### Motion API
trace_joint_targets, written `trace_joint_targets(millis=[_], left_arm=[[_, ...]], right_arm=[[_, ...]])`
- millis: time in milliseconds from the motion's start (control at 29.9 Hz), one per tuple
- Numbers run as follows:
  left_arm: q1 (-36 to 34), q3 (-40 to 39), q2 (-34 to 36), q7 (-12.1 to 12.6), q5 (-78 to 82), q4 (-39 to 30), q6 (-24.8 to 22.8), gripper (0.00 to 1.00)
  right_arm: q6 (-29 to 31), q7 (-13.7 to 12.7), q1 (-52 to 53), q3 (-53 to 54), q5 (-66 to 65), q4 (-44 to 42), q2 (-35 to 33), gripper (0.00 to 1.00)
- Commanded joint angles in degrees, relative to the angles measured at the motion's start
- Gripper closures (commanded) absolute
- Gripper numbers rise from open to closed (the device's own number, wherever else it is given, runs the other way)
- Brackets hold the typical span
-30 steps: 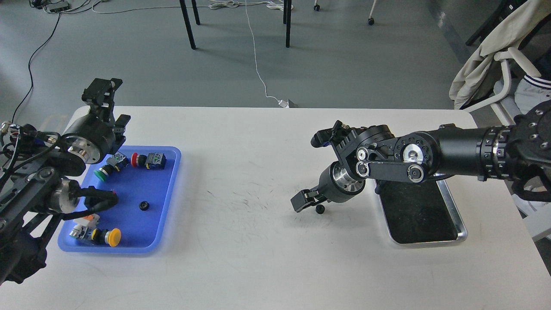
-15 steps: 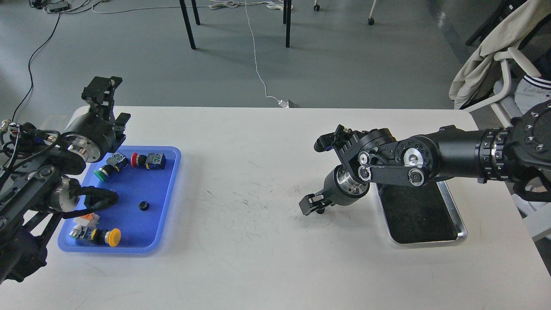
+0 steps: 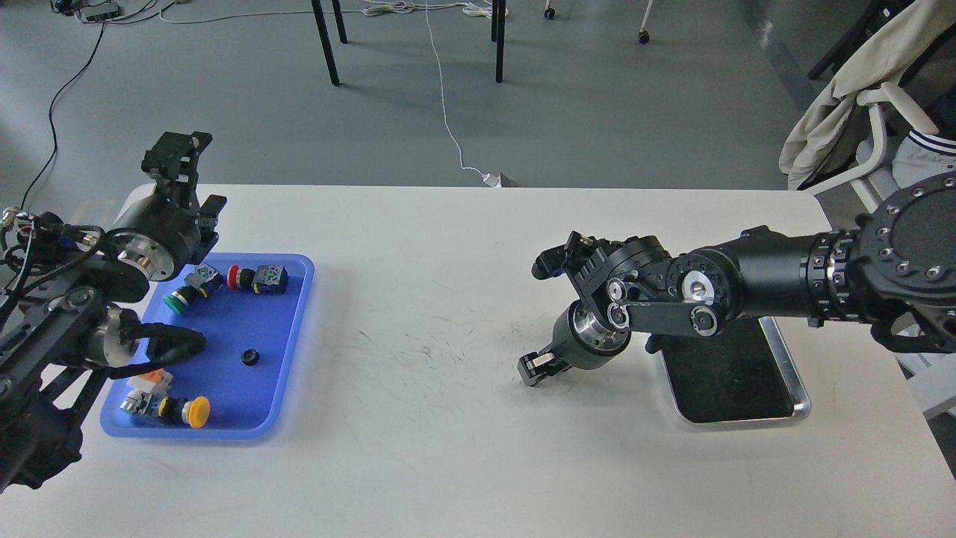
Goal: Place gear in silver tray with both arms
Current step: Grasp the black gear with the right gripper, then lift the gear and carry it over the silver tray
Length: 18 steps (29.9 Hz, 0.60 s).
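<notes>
- Right gripper [image 3: 536,368], low over the white table [image 3: 448,463] just left of the silver tray [image 3: 798,388]: a second ago its fingers stood spread with a small black gear visible beside them; they now appear drawn together at the same spot
- Gear no longer distinguishable; presumably enclosed between the fingers, though the dark, small view does not confirm a grasp
- Implication: the pick seems complete, leaving the carry rightward and release into the tray
- Silver tray: shiny raised rim, rounded corners, dark mirror-like bottom, apparently empty; far end hidden by the right forearm
- Left gripper [image 3: 176,152]: raised above the blue tray [image 3: 295,359], unchanged; opening cannot be told
- A second small gear [image 3: 249,357] lies in the blue tray
</notes>
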Motion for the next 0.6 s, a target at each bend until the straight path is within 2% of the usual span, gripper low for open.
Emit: trace_joint_targets(millis=[0,67,234,267,334,368,568], left_arm=[[0.0,0.0,0.1,0.0,0.0,0.0,0.0,0.02],[0.0,0.0,0.0,-0.1,0.0,0.0,0.0,0.02],[0.0,0.0,0.0,-0.1,0.0,0.0,0.0,0.02],[0.0,0.0,0.0,-0.1,0.0,0.0,0.0,0.02],[0.0,0.0,0.1,-0.1,0.0,0.0,0.0,0.02],[0.0,0.0,0.0,-0.1,0.0,0.0,0.0,0.02],[-0.1,0.0,0.1,-0.1,0.0,0.0,0.0,0.02]], right_arm=[[0.0,0.1,0.2,-0.1,0.0,0.0,0.2,0.52],[0.0,0.1,0.3,-0.1,-0.1,0.0,0.2,0.52],[0.0,0.2,0.1,-0.1,-0.6,-0.8,0.1,0.6],[0.0,0.5,0.1,-0.1,-0.6,-0.9,-0.1,0.65],[0.0,0.6,-0.1,-0.1,-0.7,-1.0,-0.2,0.94],[0.0,0.6,-0.1,-0.1,-0.7,-1.1,-0.2,0.98],[0.0,0.6,-0.3,0.1,-0.5,-1.2,-0.4,0.97]])
